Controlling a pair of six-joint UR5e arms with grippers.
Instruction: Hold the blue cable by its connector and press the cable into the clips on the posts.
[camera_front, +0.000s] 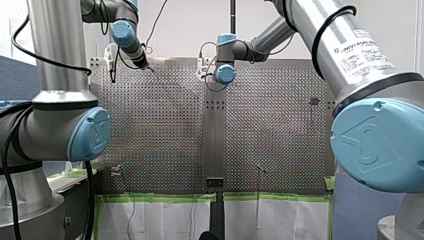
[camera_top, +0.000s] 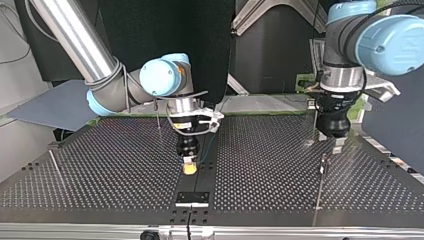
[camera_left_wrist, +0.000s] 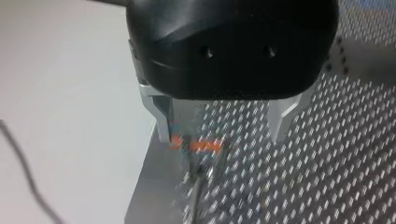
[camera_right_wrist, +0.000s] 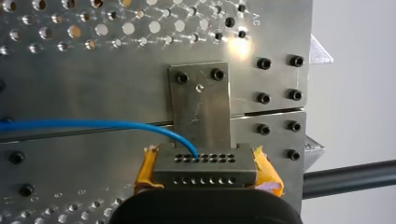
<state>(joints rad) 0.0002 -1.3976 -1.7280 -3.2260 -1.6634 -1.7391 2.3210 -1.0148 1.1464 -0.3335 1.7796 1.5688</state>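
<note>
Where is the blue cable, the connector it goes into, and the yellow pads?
blue cable (camera_right_wrist: 93, 124): right wrist view, middle of its length.
connector (camera_right_wrist: 205, 171): right wrist view, its grey holed face.
yellow pads (camera_right_wrist: 267, 171): right wrist view, the pad on one side of the connector.

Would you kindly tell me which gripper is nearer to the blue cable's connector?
Right. My right gripper clamps the connector between its yellow pads; my left gripper hangs open, far off toward the top view's right.
</note>
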